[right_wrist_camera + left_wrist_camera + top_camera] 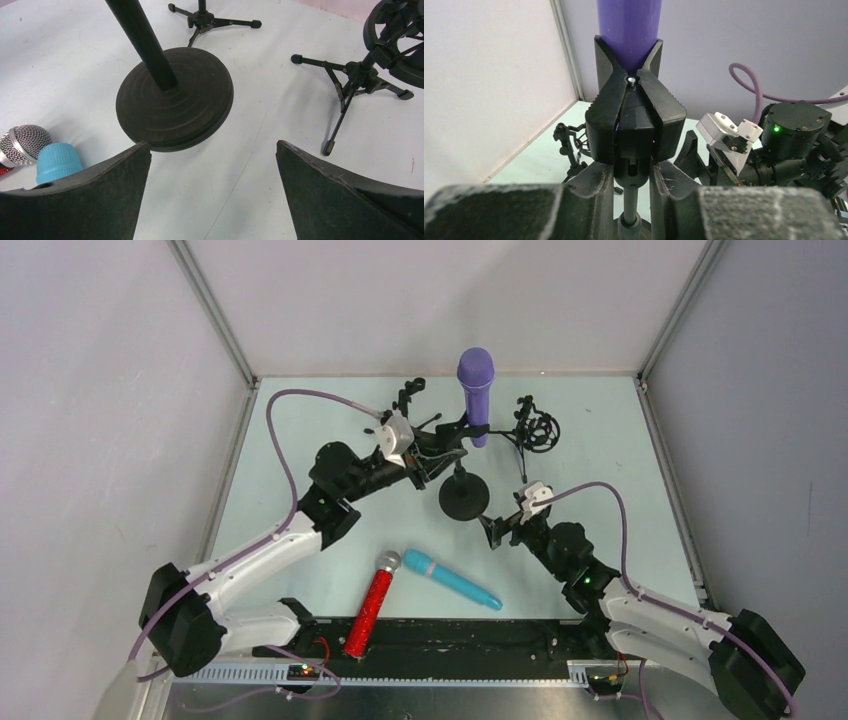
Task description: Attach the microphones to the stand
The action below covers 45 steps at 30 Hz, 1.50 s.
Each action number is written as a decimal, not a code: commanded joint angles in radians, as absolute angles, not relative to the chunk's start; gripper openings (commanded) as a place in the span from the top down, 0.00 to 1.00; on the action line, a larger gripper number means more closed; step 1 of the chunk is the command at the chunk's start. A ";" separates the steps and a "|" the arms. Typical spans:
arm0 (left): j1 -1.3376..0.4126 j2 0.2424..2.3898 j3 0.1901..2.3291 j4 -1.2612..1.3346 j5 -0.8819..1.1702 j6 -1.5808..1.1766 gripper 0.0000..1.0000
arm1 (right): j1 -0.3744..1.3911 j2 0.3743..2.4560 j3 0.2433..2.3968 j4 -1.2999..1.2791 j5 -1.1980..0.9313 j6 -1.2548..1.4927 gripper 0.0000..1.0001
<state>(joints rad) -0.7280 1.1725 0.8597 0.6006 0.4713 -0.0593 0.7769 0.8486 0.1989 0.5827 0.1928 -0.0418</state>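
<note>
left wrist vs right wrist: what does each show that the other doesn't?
Left wrist only: purple microphone seated in the clip, left gripper shut on the clip's lower part, right arm's green light. Right wrist only: round base, heads of the red microphone and teal microphone, the right gripper's open gap. Both: the stand's pole, a tripod stand, the table.

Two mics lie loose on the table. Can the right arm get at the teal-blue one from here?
Probably yes. The right gripper is open and near the teal-blue microphone, bare table between them. Nothing lies on it, though the red microphone lying close beside it may crowd the fingers.
</note>
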 commanded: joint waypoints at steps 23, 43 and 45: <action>-0.515 1.142 0.784 0.727 0.320 -0.079 1.00 | 0.764 0.774 0.217 0.517 0.160 -0.024 0.01; -0.256 0.972 0.681 0.569 0.177 -0.002 1.00 | 0.749 0.720 0.202 0.507 0.148 -0.007 0.01; -0.242 0.966 0.680 0.558 0.168 0.021 1.00 | 0.746 0.721 0.202 0.505 0.145 -0.006 0.01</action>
<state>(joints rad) -0.2707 1.0172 0.6666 0.4854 0.2161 -0.0326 0.7521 0.7319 0.1982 0.4831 0.1566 -0.0181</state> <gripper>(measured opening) 0.256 0.993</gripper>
